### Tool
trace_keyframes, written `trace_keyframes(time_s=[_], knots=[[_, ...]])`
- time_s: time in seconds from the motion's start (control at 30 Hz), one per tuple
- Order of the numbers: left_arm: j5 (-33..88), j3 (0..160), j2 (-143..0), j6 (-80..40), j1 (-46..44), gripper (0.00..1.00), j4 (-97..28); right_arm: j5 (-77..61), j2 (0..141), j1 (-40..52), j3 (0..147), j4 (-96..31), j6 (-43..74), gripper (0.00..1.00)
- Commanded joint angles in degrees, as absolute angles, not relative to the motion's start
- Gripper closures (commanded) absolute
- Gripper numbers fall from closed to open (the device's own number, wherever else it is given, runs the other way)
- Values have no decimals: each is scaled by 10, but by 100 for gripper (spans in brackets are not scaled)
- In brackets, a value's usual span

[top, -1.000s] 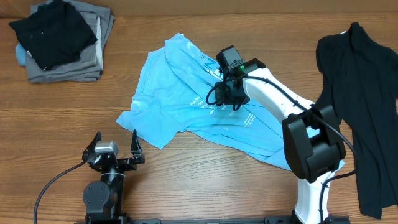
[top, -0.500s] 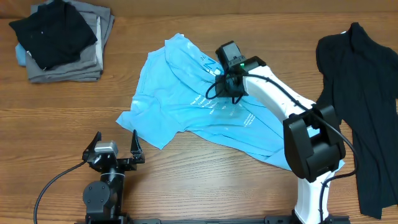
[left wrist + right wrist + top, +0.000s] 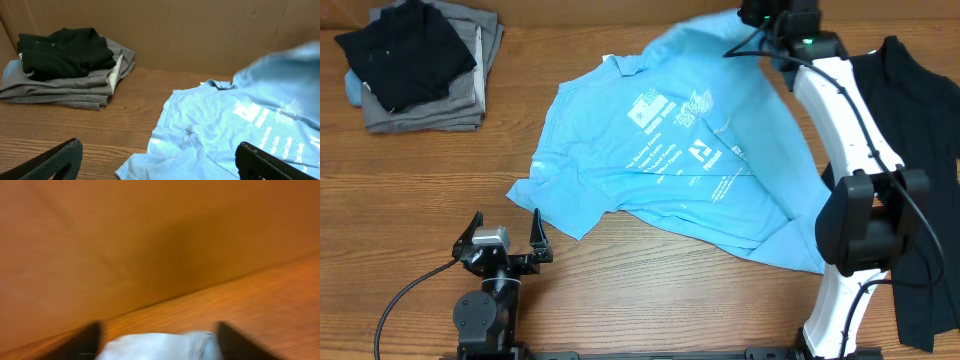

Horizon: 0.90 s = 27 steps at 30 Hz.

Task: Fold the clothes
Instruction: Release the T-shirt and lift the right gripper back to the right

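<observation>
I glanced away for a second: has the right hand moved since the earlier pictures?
Yes. The right hand went from over the blue T-shirt middle to the far side and rightward, close to the black garment.

The black, cable-fed left arm [image 3: 485,305] sits folded low over its base. The left gripper [image 3: 505,228], a pair of black fingers, points away from the base with its jaws spread wide. The white-shelled right arm [image 3: 840,110] is stretched far forward from its base. The right gripper [image 3: 159,339] is blurred, its dark fingers [image 3: 87,337] standing well apart.
</observation>
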<state>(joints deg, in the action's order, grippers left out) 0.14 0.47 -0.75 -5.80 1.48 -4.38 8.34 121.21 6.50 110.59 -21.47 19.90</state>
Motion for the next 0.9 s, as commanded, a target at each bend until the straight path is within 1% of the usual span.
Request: trace_keyframes(time_s=[0.0,0.13,0.27,0.37,0.43,0.5,0.53,0.6,0.63,0.7,0.8,0.87], knots=[[-4,3,-3,-51,11,0,-44,79,1239,54,1115,-246,201,0],[-4,3,-3,-51,11,0,-44,79,1218,31,1143,-330,202,0],[-4,3,-3,-51,11,0,-44,86,1176,12,1192,-460,202,0],[-4,3,-3,-51,11,0,-44,139,1140,-3,1206,-548,202,0],[-4,3,-3,-51,11,0,-44,171,1132,-17,1205,-588,202,0],[-4,3,-3,-51,11,0,-44,163,1135,-39,1199,-611,201,0],[-4,3,-3,-51,11,0,-44,147,1142,-53,1194,-621,189,6],[-5,3,-3,-51,11,0,-44,88,1165,-83,1182,-633,148,27],[-4,3,-3,-51,11,0,-44,58,1176,-93,1178,-633,134,31],[-4,3,-3,-51,11,0,-44,1,1200,-114,1173,-633,112,44],[-4,3,-3,-51,11,0,-44,-49,1234,-137,1173,-632,97,77],[-4,3,-3,-51,11,0,-44,-53,1249,-141,1173,-636,93,90]])
